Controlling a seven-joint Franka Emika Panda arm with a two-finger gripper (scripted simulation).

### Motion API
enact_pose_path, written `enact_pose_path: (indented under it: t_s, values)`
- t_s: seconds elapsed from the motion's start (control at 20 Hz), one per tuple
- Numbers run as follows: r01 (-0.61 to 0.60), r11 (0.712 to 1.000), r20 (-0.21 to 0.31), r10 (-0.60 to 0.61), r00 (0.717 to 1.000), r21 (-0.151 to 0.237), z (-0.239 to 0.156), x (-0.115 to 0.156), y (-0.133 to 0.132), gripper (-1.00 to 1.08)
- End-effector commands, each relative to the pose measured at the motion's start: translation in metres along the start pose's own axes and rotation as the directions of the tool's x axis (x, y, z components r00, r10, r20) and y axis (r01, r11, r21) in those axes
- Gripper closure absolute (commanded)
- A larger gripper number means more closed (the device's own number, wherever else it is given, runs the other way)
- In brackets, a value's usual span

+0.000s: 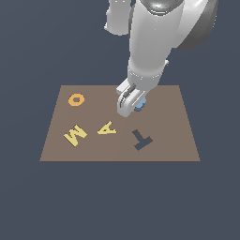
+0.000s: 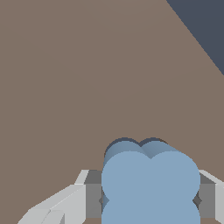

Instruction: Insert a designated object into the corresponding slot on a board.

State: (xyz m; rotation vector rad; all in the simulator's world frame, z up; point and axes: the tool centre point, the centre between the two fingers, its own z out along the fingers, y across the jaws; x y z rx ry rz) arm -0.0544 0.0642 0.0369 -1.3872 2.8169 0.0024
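Beyond the dark T cutout [image 1: 141, 139] on the board [image 1: 178, 140], the blue piece [image 2: 150, 186] is held clamped between the fingers of the gripper [image 1: 132, 105], low over the surface, presumably so its lobes can be matched to the hidden slot.

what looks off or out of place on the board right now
Nothing looks damaged or spilled. The yellow M lies tilted, and the T-shaped cutout sits empty and skewed. The gripper is over the board with the blue piece between its fingers.
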Motion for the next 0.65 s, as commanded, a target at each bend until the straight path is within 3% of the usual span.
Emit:
enact_pose_path:
  t_s: [0.0,0.1,0.15,0.6]
  values:
    - [-0.002,1.0,-0.001,0.002,1.0,0.0,0.005,0.0001,0.0003,1.08]
    - [-0.003,1.0,-0.001,0.003,1.0,0.0,0.0066,0.0,0.0004,1.08]
    - [-0.003,1.0,-0.001,0.003,1.0,0.0,0.0066,0.0,0.0004,-0.92]
    - [-0.003,1.0,-0.001,0.003,1.0,0.0,0.0066,0.0,0.0004,-0.92]
